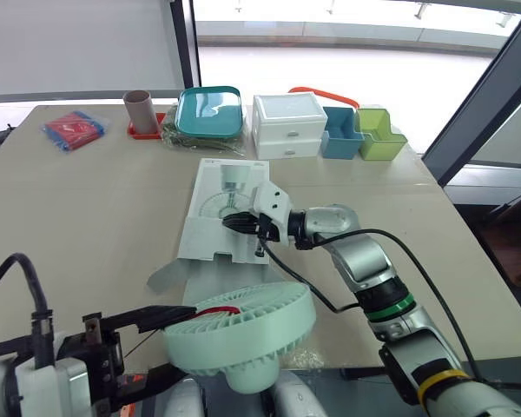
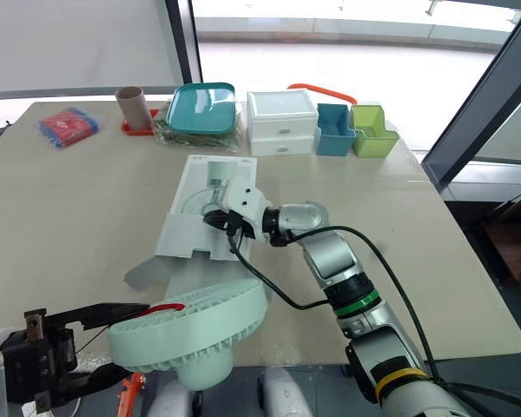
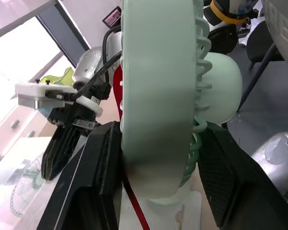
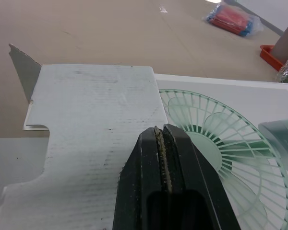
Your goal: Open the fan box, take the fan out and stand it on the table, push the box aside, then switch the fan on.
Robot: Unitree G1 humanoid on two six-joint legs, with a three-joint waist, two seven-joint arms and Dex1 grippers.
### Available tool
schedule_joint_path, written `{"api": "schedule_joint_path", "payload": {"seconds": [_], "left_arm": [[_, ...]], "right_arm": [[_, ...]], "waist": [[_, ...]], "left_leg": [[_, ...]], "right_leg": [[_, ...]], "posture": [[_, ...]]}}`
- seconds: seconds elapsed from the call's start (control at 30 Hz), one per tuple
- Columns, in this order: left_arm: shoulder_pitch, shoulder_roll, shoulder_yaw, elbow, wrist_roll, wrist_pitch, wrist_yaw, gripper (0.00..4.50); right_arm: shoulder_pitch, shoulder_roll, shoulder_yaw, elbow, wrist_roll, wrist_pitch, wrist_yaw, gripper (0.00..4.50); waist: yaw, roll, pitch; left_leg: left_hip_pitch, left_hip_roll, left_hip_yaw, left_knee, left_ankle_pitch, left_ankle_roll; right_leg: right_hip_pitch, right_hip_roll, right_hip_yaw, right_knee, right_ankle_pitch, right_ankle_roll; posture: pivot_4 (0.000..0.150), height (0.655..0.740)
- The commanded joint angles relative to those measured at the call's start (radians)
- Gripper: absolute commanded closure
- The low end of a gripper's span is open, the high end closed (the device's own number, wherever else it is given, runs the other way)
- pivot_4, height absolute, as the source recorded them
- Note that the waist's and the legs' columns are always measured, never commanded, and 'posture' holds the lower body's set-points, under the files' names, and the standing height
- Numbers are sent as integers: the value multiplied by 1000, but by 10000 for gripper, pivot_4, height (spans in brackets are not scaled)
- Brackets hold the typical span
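Left eye view: fan out of the box, hanging at the near edge of the tabletop, disc lying nearly flat with the grille up and the round motor housing underneath. Clamped across its rim by the left fingers, one on each face of the disc, a red strap beside them. Just beyond the fan, flat on the tabletop with its flap open toward the near edge: the box. Pressed together over that flap and holding nothing: the right fingers. Likely next: standing the fan up. Calls for tipping the disc from flat to upright and setting it on bare tabletop left of the box, on the left arm's side.
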Motion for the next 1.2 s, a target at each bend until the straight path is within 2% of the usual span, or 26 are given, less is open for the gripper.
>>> {"api": "schedule_joint_path", "payload": {"seconds": [0.03,0.13,0.27,0.43,0.57,0.83,1.2], "left_arm": [[118,-57,126,-16,-145,93,-53,25280],[153,-91,181,-2,-160,119,-109,25280],[180,-109,259,-18,-262,201,-115,25280],[92,-89,350,31,-288,271,-85,25280],[100,-110,385,-1,-330,332,-123,25280],[8,-84,472,-16,-497,427,-19,25280],[-139,-60,535,81,-499,519,38,25280]], "right_arm": [[-17,10,16,33,-11,-21,11,45000],[-28,14,17,54,-13,-33,12,45000],[-39,23,18,79,-15,-47,12,45000],[-48,33,18,98,-17,-60,20,45000],[-58,36,19,118,-19,-74,25,45000],[-67,44,21,142,-22,-91,31,45000],[-80,57,16,160,-27,-105,33,45000]], "waist": [[0,0,0],[-8,-1,-1],[-8,-1,-1],[-9,-1,-1],[-11,-1,-1],[-12,-2,-1],[-14,-1,0]], "left_leg": [[0,0,0,0,0,0],[1,1,1,0,0,0],[1,2,0,0,0,0],[2,2,1,0,0,0],[2,2,1,0,0,0],[3,2,1,0,0,0],[3,2,1,0,0,-1]], "right_leg": [[0,0,0,0,0,0],[0,1,1,0,-1,0],[0,2,1,0,-1,-1],[0,3,1,1,0,-1],[0,3,2,1,-1,-1],[0,3,2,1,-1,-2],[0,3,2,2,-1,-2]], "posture": [[1500,7400],[1500,7400],[1500,7400],[1500,7400],[1500,7400],[1500,7400],[1500,7400]]}}
